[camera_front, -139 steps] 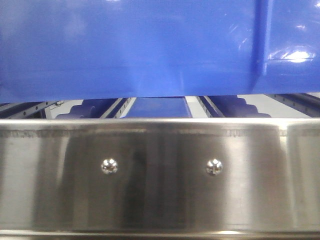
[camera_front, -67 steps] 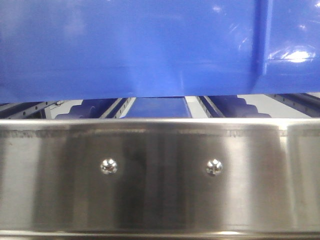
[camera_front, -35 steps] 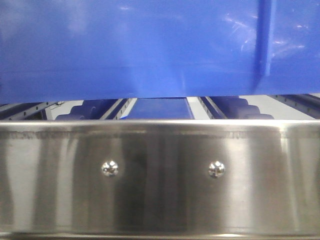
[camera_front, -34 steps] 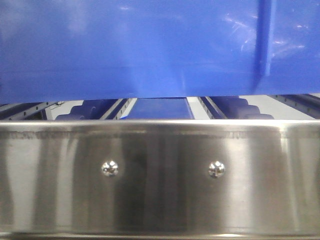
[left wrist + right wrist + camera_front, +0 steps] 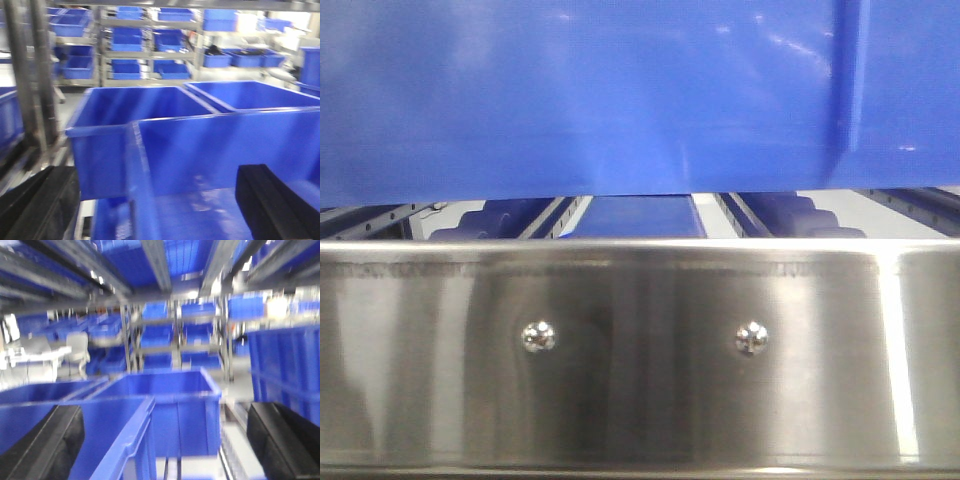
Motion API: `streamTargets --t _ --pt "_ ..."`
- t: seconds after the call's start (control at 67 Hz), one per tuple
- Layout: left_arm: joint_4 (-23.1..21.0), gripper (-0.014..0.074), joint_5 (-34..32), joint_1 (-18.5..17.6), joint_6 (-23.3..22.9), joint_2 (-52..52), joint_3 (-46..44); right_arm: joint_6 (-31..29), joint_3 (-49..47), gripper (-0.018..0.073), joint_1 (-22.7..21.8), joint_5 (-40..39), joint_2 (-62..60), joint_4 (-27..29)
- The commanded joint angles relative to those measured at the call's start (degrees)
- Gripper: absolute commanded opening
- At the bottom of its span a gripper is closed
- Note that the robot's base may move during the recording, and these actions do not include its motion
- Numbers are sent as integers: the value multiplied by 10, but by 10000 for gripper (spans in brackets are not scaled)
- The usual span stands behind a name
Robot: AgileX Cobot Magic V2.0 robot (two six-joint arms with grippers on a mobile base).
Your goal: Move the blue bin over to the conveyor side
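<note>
The blue bin [image 5: 620, 100] fills the top of the front view, its bottom edge a little above the steel rail. In the left wrist view, my left gripper [image 5: 156, 205] is open, its black fingers [image 5: 277, 205] wide apart on either side of the bin's left wall [image 5: 137, 190] without touching it. In the right wrist view, my right gripper [image 5: 162, 442] is open, its fingers [image 5: 45, 445] straddling the bin's right wall and rim [image 5: 127, 440]. The conveyor belt is partly in view behind the rail.
A shiny steel rail [image 5: 640, 400] with two screws spans the front view; roller tracks [image 5: 550, 212] lie behind it. Other blue crates [image 5: 125, 115] [image 5: 175, 395] stand just beyond the bin. Shelving with several blue crates [image 5: 130, 45] lines the background.
The bin's wall has shifted slightly in the front view, its highlights fading and its rib drifting a little. The rail sits marginally lower in frame.
</note>
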Motion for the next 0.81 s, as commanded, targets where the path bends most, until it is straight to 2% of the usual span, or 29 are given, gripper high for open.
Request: streamTargets --t 0.0,0.119,0.269,0.433,0.672,0.791 --pt "3 538 28 -22 0 33 -36 0 -54 561 1 65 53 2" --pt "3 538 87 -43 -1 84 -87 -4 -119 561 26 97 113 3" --pt "18 538 165 -52 -34 151 -164 -5 -188 561 76 111 166 3" --pt "19 538 250 -52 -34 226 -246 -5 -272 561 119 234 246 3" --pt "33 538 325 -50 -35 318 -334 -5 -413 559 127 428 376 3" --pt "48 538 334 -50 -52 344 -341 10 -470 559 127 433 429 -25"
